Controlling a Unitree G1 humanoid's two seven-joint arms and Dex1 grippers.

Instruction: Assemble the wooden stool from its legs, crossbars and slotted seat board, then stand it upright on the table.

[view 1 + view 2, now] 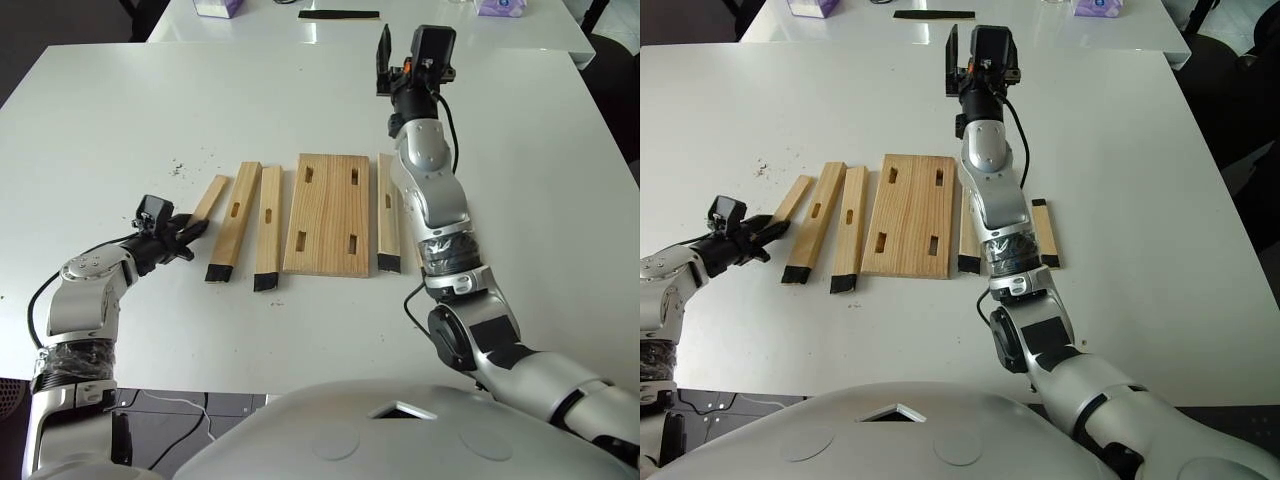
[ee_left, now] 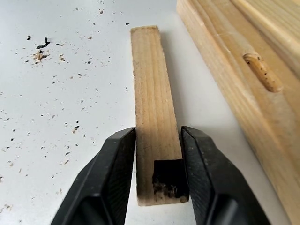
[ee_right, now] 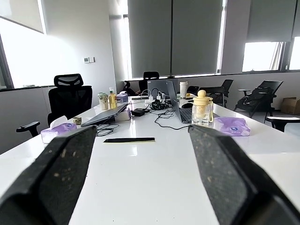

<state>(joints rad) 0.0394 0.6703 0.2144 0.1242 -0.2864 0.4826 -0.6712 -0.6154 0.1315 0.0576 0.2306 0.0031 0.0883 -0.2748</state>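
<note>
Seven wooden pieces lie flat on the worktop [image 1: 120,120] in the head view, none yet joined. The seat board [image 1: 327,212] is in the middle, the short crossbar [image 1: 210,197] lies farthest to its left, and two slotted legs lie between the two. The left tool [image 1: 195,228] grips the crossbar's near end. The right tool [image 1: 408,55] hangs past the board's far edge, fingers spread, holding nothing. Its forearm crosses the pieces right of the board, so a sideways sweep could scatter them.

Left wrist view: the black fingers [image 2: 112,168] pinch the crossbar right at its black-marked end, with a slotted leg close alongside on the board's side. Held so near the end, the bar may, I judge, pivot, droop or slip out when lifted. A swing toward the board would likely knock the leg askew.

Right wrist view: the pads [image 3: 56,173] stand wide apart over worktop beyond the board, too far off to steady the crossbar if it slips.
</note>
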